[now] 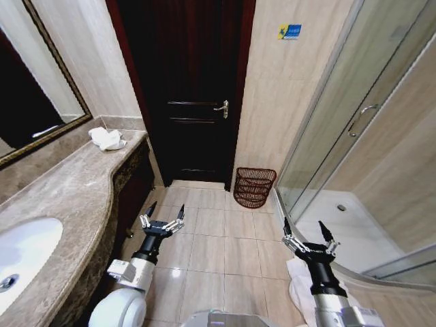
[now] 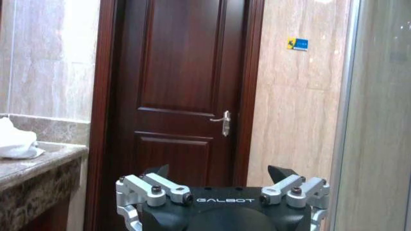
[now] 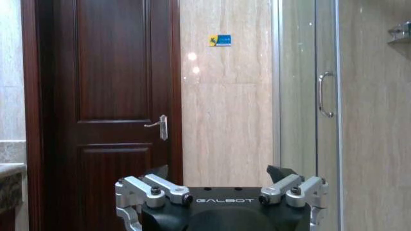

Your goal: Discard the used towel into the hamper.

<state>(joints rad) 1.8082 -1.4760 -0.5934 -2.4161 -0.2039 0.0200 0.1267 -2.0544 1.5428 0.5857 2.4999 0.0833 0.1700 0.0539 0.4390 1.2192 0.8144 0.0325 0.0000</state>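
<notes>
Your robot stands in a tiled bathroom with both arms held out well above the floor, the left gripper [image 1: 162, 221] and right gripper [image 1: 311, 237] each spread wide and carrying nothing. Beside the left arm runs the marble counter [image 1: 65, 187], its sink [image 1: 24, 255] nearest you; at the counter's far end, against the wall, lies the crumpled white towel [image 1: 107, 139], well apart from either claw. Farther on, the wicker hamper [image 1: 254, 187] sits on the floor between the dark door [image 1: 187, 88] and the glass shower enclosure [image 1: 354, 116]. The job looks barely begun: the pick-up comes first. You will likely need to bring the left arm up and forward to the towel, then carry it across to the hamper.
</notes>
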